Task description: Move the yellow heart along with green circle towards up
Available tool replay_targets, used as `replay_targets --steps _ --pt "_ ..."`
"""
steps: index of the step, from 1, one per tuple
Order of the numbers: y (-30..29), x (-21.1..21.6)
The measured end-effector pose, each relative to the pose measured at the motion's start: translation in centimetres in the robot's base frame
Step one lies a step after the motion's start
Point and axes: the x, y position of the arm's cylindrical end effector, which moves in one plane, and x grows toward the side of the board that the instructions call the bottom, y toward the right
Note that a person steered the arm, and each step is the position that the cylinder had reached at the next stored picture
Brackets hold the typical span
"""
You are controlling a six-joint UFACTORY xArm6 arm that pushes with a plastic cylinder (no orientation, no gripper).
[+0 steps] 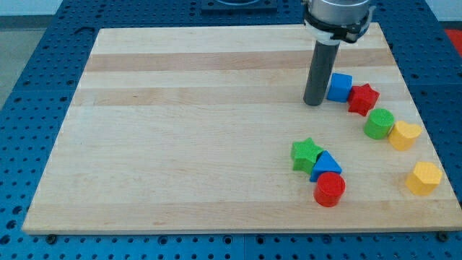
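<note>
The yellow heart (403, 134) lay touching the green circle (378, 124), on its lower right, on the desk (180, 144). My tip (312, 103), a bare rod tool holding nothing, stood up-left of that circle beside the blue cube (339, 87). The push upward looked not yet begun.

Counter (180, 144): pale wood, visible grain, planks joined, smooth matt finish. Surround: blue perforated metal plate (43, 43). Rod (321, 72): dark, smooth, slight sheen. Green circle (378, 123), green star (306, 154), red cylinder (330, 189): ridged tops, matt, plastic-looking. Yellow heart (403, 135): smooth matt plastic.
</note>
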Motion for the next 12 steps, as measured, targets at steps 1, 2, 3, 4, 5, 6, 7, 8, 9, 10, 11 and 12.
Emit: replay_targets --steps 1,2,3,4,5,6,7,8,9,10,11,12 --pt "0.8 -0.9" --pt "2.4 -1.7" --pt "4.5 -2.3" --pt "4.8 -3.3" --pt "4.1 -4.9" --pt "6.7 -7.2" --pt "14.4 -7.6" --pt "21.7 -5.5" --pt "22.0 -2.8" --pt "20.7 2.2" --pt "19.0 7.5" --pt "17.5 10.4"
